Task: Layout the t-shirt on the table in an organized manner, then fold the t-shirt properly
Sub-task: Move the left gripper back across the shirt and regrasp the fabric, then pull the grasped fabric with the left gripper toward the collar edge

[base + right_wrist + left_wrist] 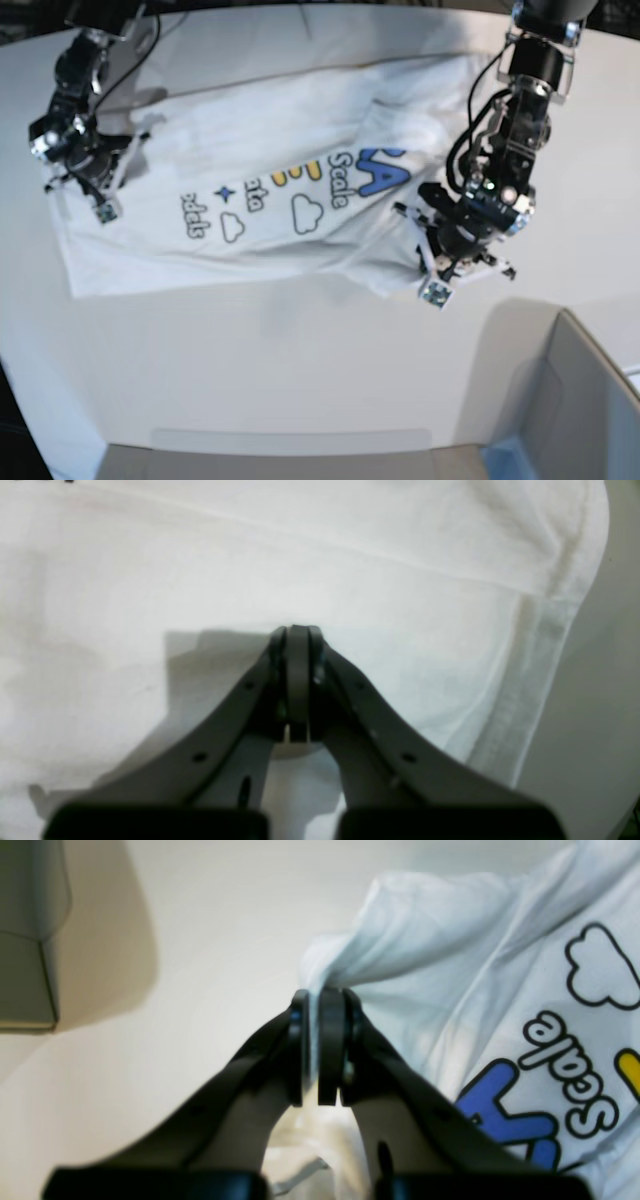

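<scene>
The white t-shirt (260, 200) lies spread across the white table (300, 350), its blue and yellow lettering with clouds facing up. My left gripper (314, 1050) is shut on a raised fold at the shirt's edge (450, 990), and a thin sliver of cloth shows between its pads. In the base view this gripper (437, 285) is at the shirt's lower right corner. My right gripper (297, 635) is shut, its tips over plain white cloth (350, 580) near a hemmed edge. I cannot tell if it pinches any cloth. From the base it (100, 205) sits at the shirt's left end.
A grey open-topped bin (580, 400) stands at the front right, close to my left arm, and its corner (25, 940) shows in the left wrist view. Bare tabletop (600, 705) lies beside the hem. A straight grey edge runs along the bottom.
</scene>
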